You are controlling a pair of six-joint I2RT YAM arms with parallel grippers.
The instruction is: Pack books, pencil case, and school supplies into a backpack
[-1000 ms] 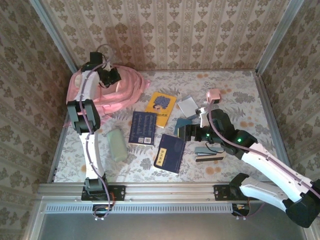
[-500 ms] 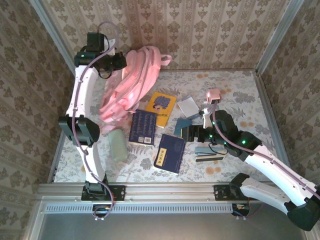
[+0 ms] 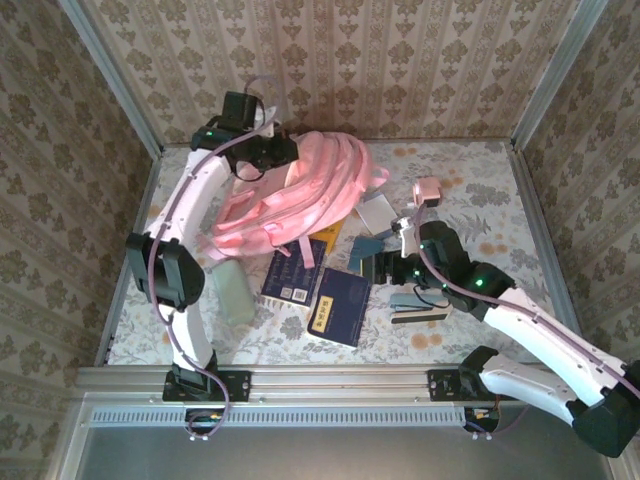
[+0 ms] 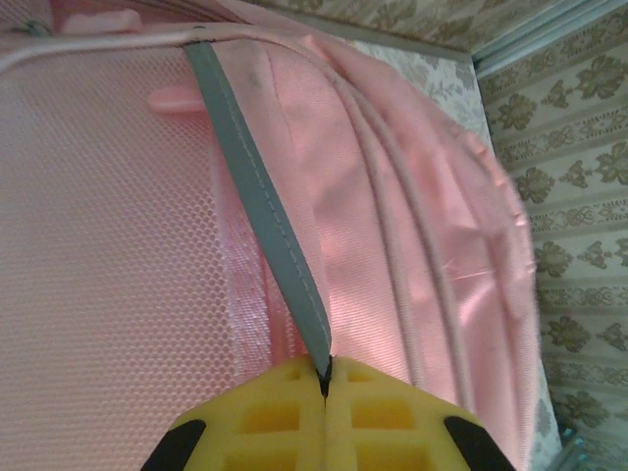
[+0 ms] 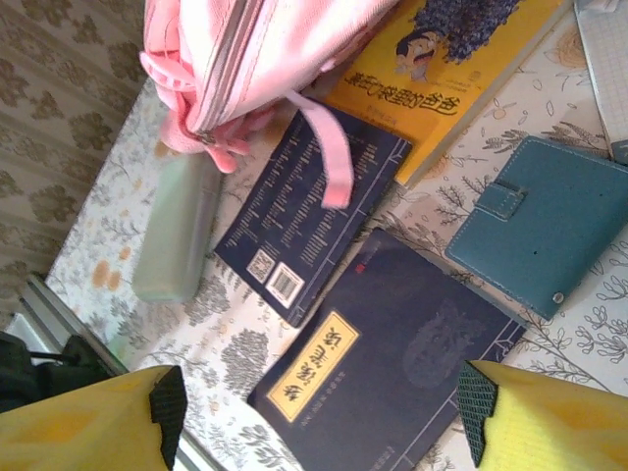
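Backpack hangs by its grey strap from the clamped left gripper; beside the backpack, the right gripper hovers wide above a navy book.

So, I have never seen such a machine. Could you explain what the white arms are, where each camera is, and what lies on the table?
These are two robot arms, each ending in a two-finger gripper. One camera looks down from above; one sits on each wrist. The left gripper is shut on a grey strap of the pink backpack. The right gripper is open above a navy book. On the table lie a second navy book, a yellow book, a green pencil case, a teal pad and a stapler.
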